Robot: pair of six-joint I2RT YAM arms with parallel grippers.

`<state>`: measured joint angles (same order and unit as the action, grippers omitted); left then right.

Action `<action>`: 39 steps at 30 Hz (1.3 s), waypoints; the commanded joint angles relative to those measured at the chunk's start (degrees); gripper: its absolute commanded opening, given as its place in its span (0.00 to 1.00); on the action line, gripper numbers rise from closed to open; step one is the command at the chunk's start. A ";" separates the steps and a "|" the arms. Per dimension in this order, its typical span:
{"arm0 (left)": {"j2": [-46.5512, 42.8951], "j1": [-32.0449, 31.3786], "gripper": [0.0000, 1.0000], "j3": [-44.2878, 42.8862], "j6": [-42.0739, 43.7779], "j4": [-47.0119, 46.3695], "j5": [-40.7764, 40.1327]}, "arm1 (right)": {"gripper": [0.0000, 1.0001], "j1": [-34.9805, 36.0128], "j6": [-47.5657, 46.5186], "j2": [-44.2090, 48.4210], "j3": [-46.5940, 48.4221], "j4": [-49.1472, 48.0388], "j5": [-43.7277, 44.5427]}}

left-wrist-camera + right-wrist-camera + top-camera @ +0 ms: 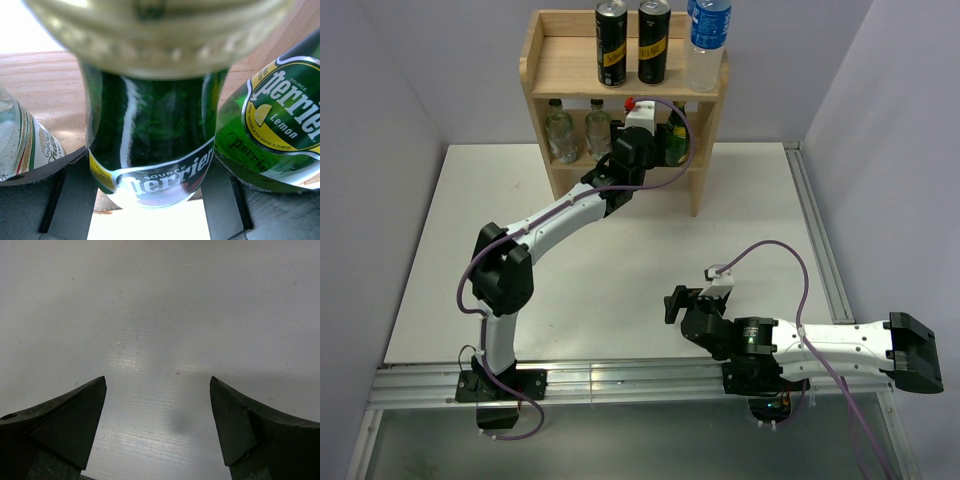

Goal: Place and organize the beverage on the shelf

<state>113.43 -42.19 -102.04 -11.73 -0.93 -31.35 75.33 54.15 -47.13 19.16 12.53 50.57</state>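
Observation:
The pale wooden shelf (546,62) stands at the table's far edge. My left gripper (642,128) reaches into its lower board and is shut on a dark green Perrier bottle (150,125), which sits between both fingers (75,200) in the left wrist view. The arm hides that bottle in the top view. A second green Perrier Lemon bottle (272,125) stands just to its right (675,142). My right gripper (672,303) is open and empty, low over the white table (160,315).
On the upper board stand two black cans (611,42) (653,42) and a clear water bottle (707,45). Two clear bottles (560,130) (597,128) stand on the lower board's left; one shows in the left wrist view (20,145). A metal rail (820,240) runs along the table's right.

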 commanded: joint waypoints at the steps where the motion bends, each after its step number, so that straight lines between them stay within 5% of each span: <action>1: -1.19 0.53 0.28 -4.84 -1.11 -7.07 0.24 | 0.91 -0.36 0.25 0.03 0.27 -1.90 2.61; 4: -1.19 0.53 0.57 -4.75 -0.93 -6.90 -0.20 | 0.91 -0.27 0.25 0.20 0.18 -1.90 2.52; 7: -1.02 0.45 0.74 -4.92 -0.84 -6.45 -0.55 | 0.91 -0.36 0.25 0.29 0.09 -1.99 2.52; 13: -1.19 0.45 0.87 -4.75 -0.67 -6.37 -0.90 | 0.91 -0.27 0.25 0.29 0.18 -1.90 2.52; 39: -5.05 -2.45 0.91 0.52 -0.05 -7.51 -4.42 | 0.91 -0.36 0.25 0.11 0.18 -1.99 2.61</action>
<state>113.06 -43.22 -101.91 -11.49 -3.16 -34.89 75.33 54.15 -47.13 19.16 12.45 50.59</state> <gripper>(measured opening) 0.904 0.908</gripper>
